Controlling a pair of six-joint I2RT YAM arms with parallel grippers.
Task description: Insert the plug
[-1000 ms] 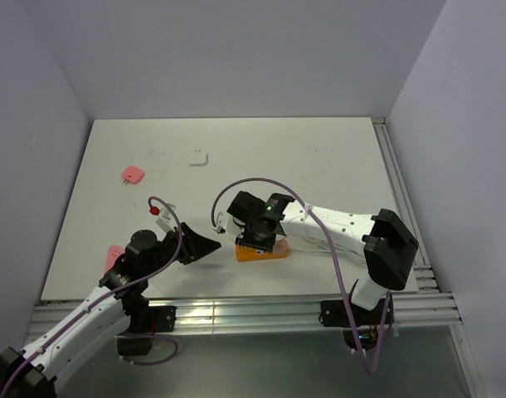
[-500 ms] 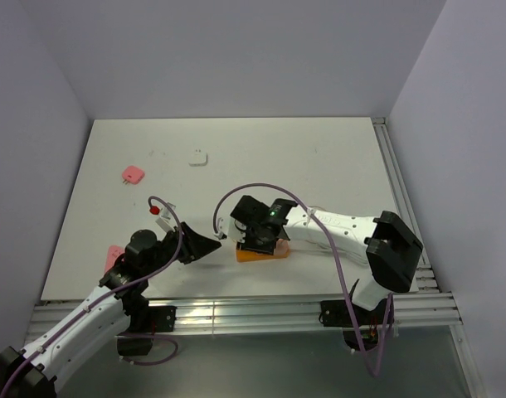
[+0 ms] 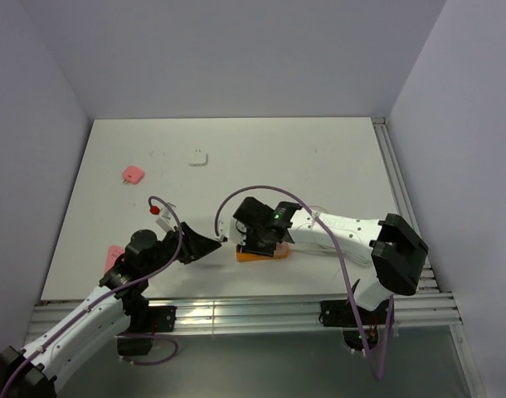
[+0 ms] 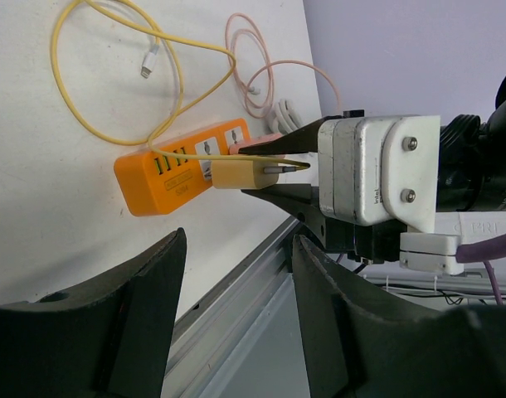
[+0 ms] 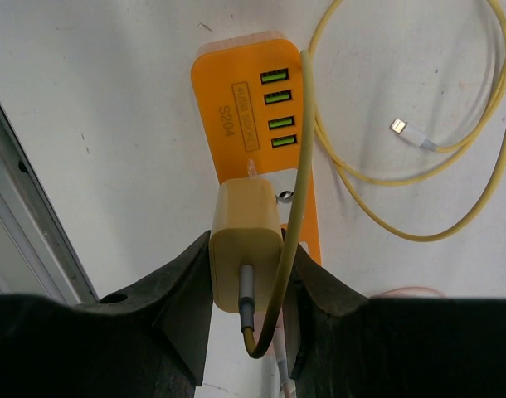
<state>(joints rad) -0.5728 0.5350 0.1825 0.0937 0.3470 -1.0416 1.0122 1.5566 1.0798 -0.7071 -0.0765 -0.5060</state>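
Plug (image 5: 246, 224): cream block, pinched across its flat sides by the jaws of the right gripper (image 5: 246, 259). I read that hold as keeping the pin end free and square to the socket. It sits at the socket face of the orange power strip (image 4: 166, 178), which lies near the middle of the worktop (image 3: 319, 157), toward its near edge. I cannot tell from either wrist view whether the pins have entered. Yellow cable (image 5: 305, 124): leaves the back of the plug, runs over the strip and loops on the far side, with its small connector (image 5: 411, 133) lying loose. Pink cable (image 4: 253, 58): coiled beyond the strip, not in play. Left gripper (image 4: 236, 278): jaws spread, holding nothing, just left of the strip and aimed at it, which I judge puts it in place to brace the strip if it slides under the push. Pink charger (image 3: 133, 174) and white charger (image 3: 197, 157): toward the far edge of the worktop, left of centre, well apart from the work.
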